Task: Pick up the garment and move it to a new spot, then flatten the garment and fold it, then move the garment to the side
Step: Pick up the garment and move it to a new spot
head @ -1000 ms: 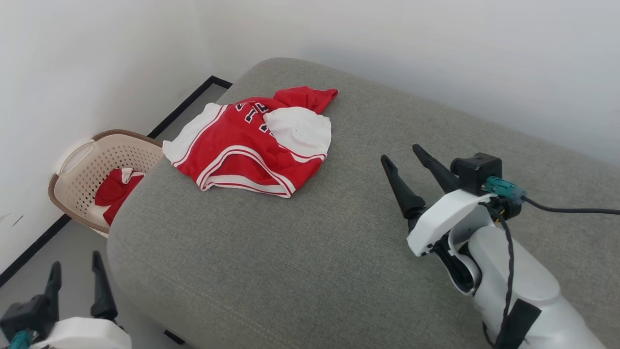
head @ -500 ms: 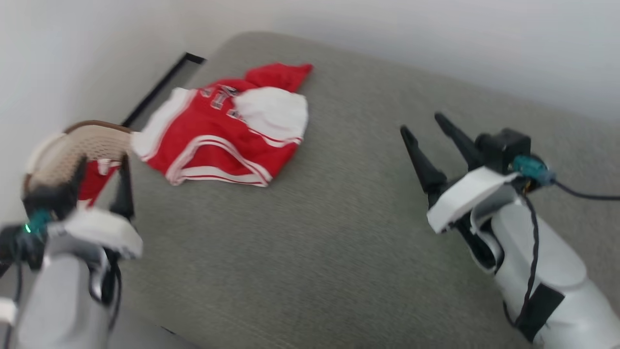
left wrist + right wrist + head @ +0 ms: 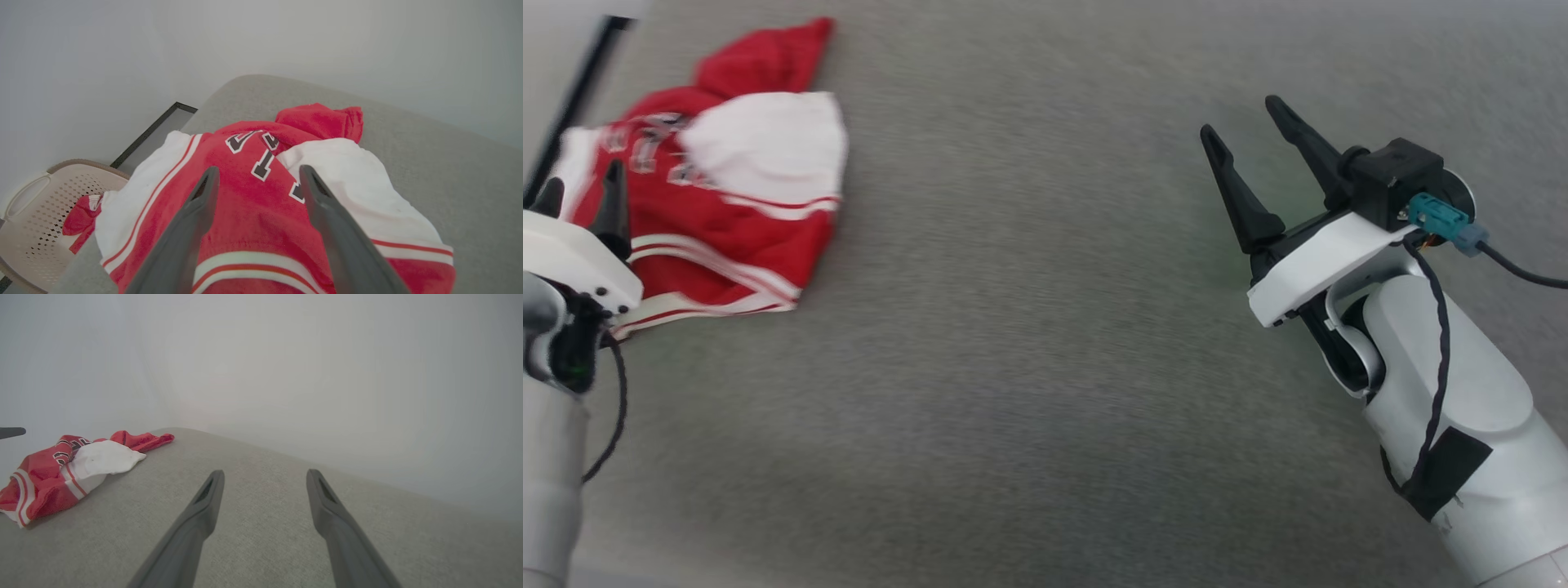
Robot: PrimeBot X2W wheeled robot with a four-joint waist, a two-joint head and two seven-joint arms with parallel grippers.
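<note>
Lying crumpled, garment (image 3: 727, 237), hem nearest, long axis pointing away

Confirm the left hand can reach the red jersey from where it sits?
Probably yes. The left hand is open, its fingers pointing straight at the crumpled jersey on the grey cushion, with nothing between them. I cannot tell whether it touches the cloth.

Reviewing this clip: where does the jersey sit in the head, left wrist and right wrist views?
Head view: jersey at upper left on the grey cushion, its left edge partly covered by the left claw.
Left wrist view: jersey from centre to bottom edge, framed by the open left claw.
Right wrist view: jersey at far left, mid-height.
Shared landmark: the jersey's white lining flap.
</note>
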